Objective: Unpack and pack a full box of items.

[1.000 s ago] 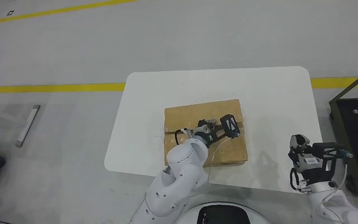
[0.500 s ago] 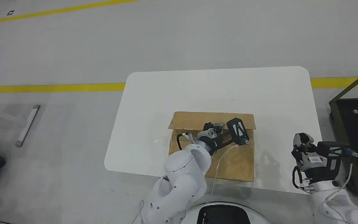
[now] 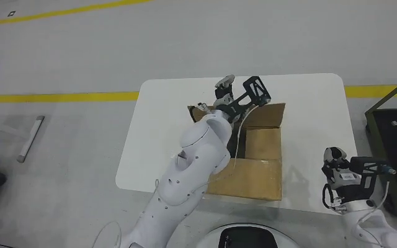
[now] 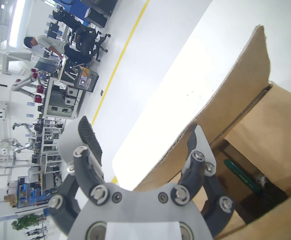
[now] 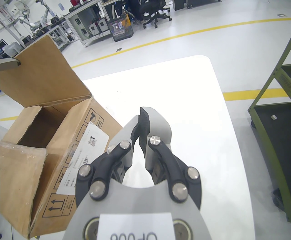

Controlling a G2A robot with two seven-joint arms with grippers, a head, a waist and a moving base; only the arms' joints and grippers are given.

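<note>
Spread wide, the left claw straddles the raised far flap of the cardboard box. One finger lies against the flap's inner side, the other sits outside it above the white desk, and the cardboard is not clamped. The right claw hangs over the desk's near right corner, well apart from the box, its pads pressed together on nothing. The box stands open in the middle of the desk, and a green-handled tool lies deep inside. A white shipping label covers the side facing the right arm. A yellow line crosses the pale floor beyond the desk, a green cart stands just off its right end, and workbenches and office chairs fill the hall behind.
</note>
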